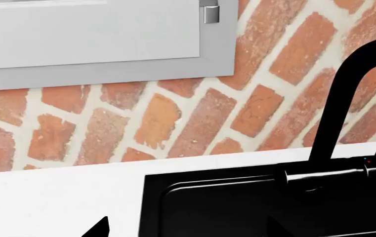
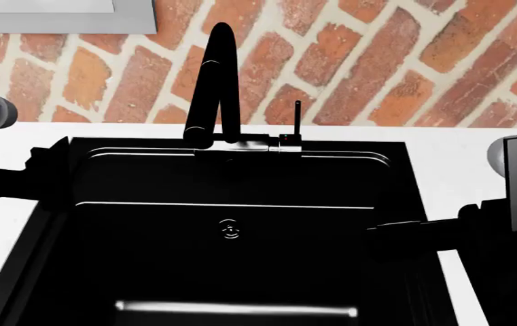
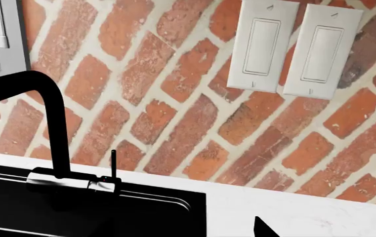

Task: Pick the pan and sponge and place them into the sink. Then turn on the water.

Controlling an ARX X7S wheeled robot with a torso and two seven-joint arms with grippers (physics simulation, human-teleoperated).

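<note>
The sink (image 2: 240, 151) is a black basin set in a white counter, with a small round overflow fitting (image 2: 229, 229) on its back wall. Its tall black faucet (image 2: 217, 75) arches over the basin, and a thin lever (image 2: 296, 119) stands upright beside it. No water shows at the spout. The pan and the sponge are out of view. My left gripper (image 2: 54, 170) hovers at the sink's left rim, open and empty. My right gripper (image 2: 380, 238) reaches over the right rim, open and empty. In the left wrist view one fingertip (image 1: 99, 228) shows over the counter.
A brick wall (image 2: 376, 61) rises behind the sink. A grey window frame (image 1: 108, 74) is at the upper left, and two white light switches (image 3: 293, 49) sit on the wall to the right. White counter (image 2: 471, 146) flanks the basin on both sides.
</note>
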